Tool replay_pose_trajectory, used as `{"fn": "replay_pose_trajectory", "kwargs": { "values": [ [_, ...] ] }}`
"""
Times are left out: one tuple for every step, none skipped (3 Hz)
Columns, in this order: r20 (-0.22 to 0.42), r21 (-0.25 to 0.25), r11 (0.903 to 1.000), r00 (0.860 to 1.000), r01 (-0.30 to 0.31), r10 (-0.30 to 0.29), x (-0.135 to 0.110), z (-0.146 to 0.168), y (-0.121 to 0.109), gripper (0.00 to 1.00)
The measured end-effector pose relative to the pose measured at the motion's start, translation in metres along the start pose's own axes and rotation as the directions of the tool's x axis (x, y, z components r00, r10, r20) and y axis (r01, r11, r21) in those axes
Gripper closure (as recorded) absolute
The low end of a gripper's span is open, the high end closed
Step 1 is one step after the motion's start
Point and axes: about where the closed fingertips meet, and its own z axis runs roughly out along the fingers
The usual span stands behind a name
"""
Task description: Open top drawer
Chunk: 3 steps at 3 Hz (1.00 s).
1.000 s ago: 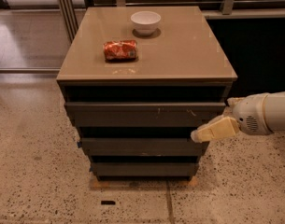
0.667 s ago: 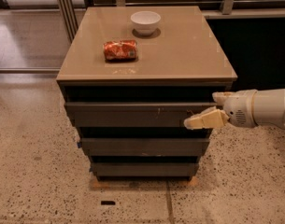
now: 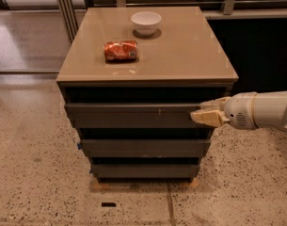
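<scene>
The tan gripper [image 3: 203, 116] sits against the right end of the top drawer [image 3: 129, 117], below the tabletop's [image 3: 190, 51] near right corner. Its tip looks to be touching the flat dark grey front, or is just beside it. The gripper is partly open and closing, and nothing is visibly in its grasp. The white arm [image 3: 260, 109] reaches in level from the right side of the view.

A second ago the gripper was farther from the top drawer. It has since moved closer in two short steps and now lines up with the top drawer's front. The drawer itself has not shifted. Its front lies under the tabletop's near edge as before, with a dark gap above it, and it reads as shut.

Judged from this, the approach is nearly done and the pull has not begun. The front has no handle, so the gripper probably needs to catch the top lip or the right end before drawing the drawer out.

Below sit the middle drawer and the narrower bottom drawer [image 3: 143, 171], both closed. On the tabletop, a white bowl [image 3: 146, 21] stands near the middle of the far edge. A red can [image 3: 120, 51] lies on its side nearer the left edge, unmoved.
</scene>
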Motion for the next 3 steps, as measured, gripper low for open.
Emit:
{"fn": "replay_pose_trajectory", "kwargs": {
  "values": [
    [0.000,0.000,1.0000,1.000,0.000,0.000,0.000,0.000,0.000,0.78],
    [0.056,0.044,0.9990,0.998,-0.004,0.002,0.000,0.005,0.000,0.99],
    [0.214,0.104,0.9940,0.977,-0.035,0.011,0.000,0.022,-0.009,1.00]
  ]
}}
